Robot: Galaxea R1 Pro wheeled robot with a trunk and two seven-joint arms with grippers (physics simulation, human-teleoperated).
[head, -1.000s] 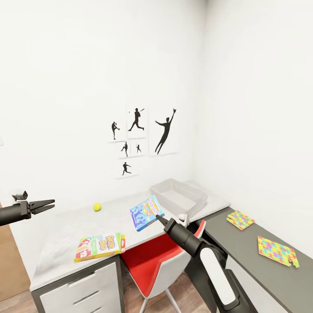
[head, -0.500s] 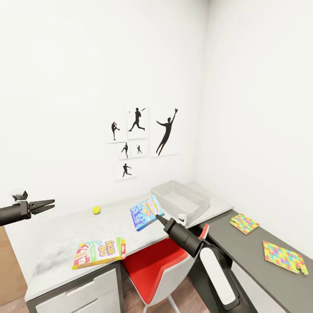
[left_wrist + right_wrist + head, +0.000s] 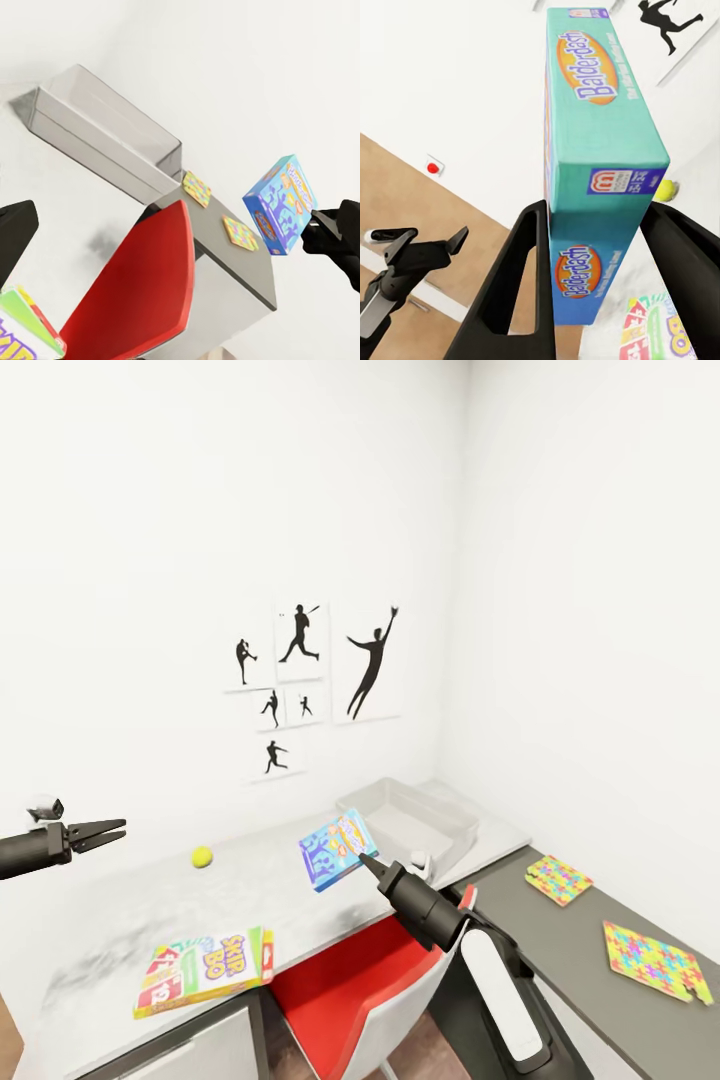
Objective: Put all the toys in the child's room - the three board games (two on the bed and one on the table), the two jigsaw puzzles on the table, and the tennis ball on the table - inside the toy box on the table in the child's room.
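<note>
head view: white-walled room, black sports-silhouette wall pictures (image 3: 300, 690) on the far wall. table (image 3: 250, 880) runs along it, pale grey top joined at the corner to a lower dark grey section (image 3: 600, 1000) on the right. red chair (image 3: 350, 990) tucked under the pale top. toy box (image 3: 405, 822) sits at the far right end of the pale top, near the corner. skip-bo board game (image 3: 205, 958) lies flat at the near edge of the pale top, left of the chair. two jigsaw puzzles on the dark section: larger one (image 3: 655, 960) nearer the camera, smaller one (image 3: 558, 879) further back, well apart. tennis ball (image 3: 202, 855) rests on the pale top near the wall, well left of the toy box.

right gripper (image 3: 366, 858) is raised over the table, jaws clenched on the blue board game (image 3: 337, 848), held tilted in the air, just short of the toy box and above the table surface. right wrist view confirms it: both fingers (image 3: 521, 277) press the box's (image 3: 592, 172) lower end, "balderdash" printed on it. left wrist view shows the same blue box (image 3: 281, 204) pinched at one corner.

left gripper (image 3: 100, 830) hangs at the left over the table end, holding nothing, jaws wide open.
</note>
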